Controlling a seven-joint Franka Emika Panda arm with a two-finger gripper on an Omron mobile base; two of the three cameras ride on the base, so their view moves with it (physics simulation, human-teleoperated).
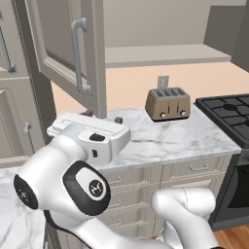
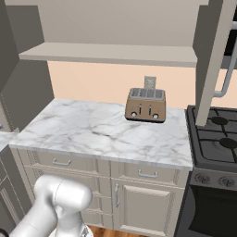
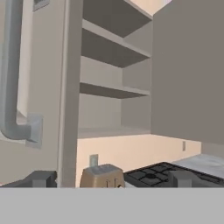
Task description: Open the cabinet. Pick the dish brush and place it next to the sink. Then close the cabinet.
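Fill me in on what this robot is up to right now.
The robot arm is working at the wall cabinet, whose door already stands swung open over the marble counter. The gripper is open and holding nothing, close beside the door's silver handle, looking past the door edge at bare shelves. A toaster sits on the counter beside the stove. No dish brush is visible on those shelves.

You are looking at flat, even rendered light with no glare. The white marble-veined countertop (image 1: 185,136) reads bright; the small brown metal toaster (image 2: 145,105) throws a soft, faint shadow at its base. The grey-beige cabinet's open shelves (image 3: 111,74) sit dimmer. Edges are slightly soft, without distortion.
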